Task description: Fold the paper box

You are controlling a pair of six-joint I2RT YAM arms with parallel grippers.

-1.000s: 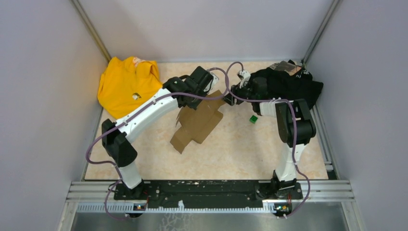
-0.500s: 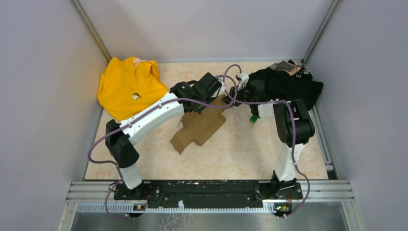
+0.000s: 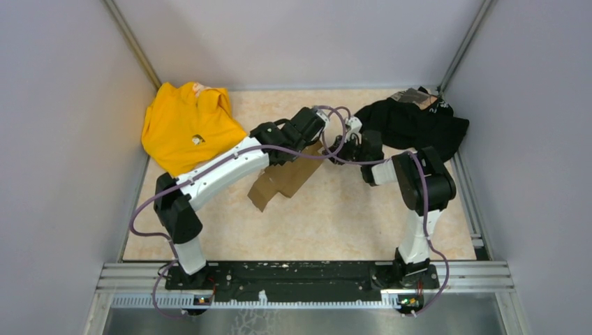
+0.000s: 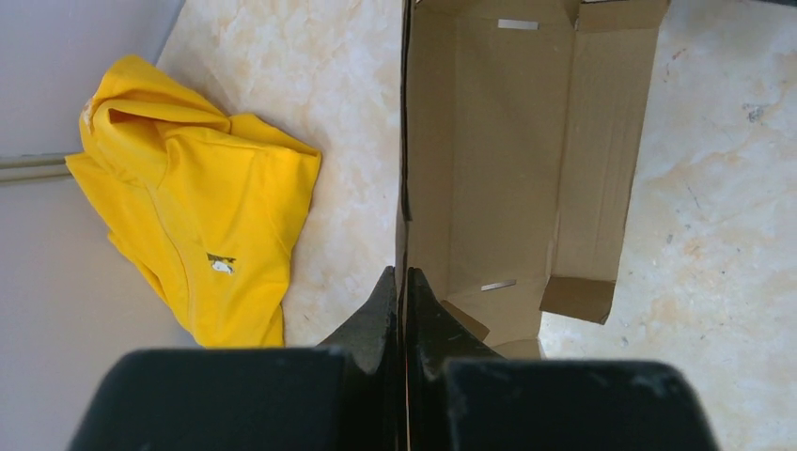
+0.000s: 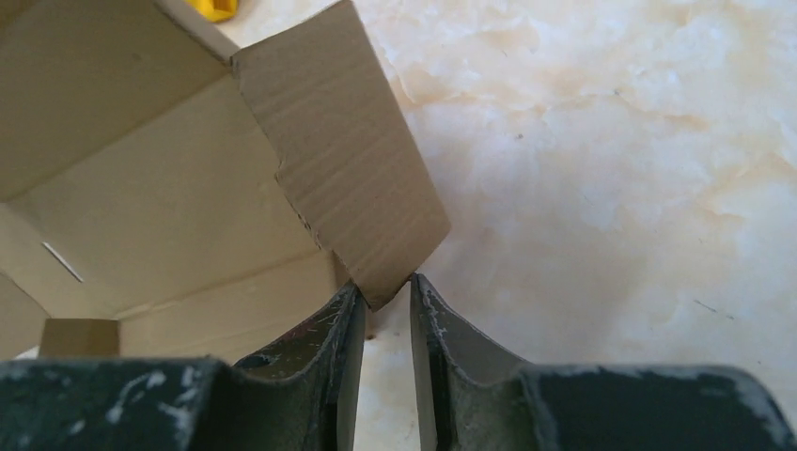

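The left end effector (image 4: 401, 284) is closed tight on the paper box (image 4: 498, 160). Its two fingers pinch one long side wall, which the left wrist view shows edge-on, rising toward 12 o'clock. To the 3 o'clock side of that wall the brown carton lies open, with its inner floor, its far wall and a small flap at 5 o'clock all showing.

The right end effector (image 5: 385, 291) has its fingers a narrow gap apart, and the corner of a raised flap pokes down between their tips. I cannot tell whether they truly pinch it.

In the top view both arms meet over the box, which sits on the marbled surface (image 3: 349, 216) just past its middle, toward 12 o'clock. A yellow garment (image 3: 185, 125) lies at 10 o'clock from the box, clear of it. A black garment (image 3: 419, 124) is heaped at 2 o'clock, against the far right corner.
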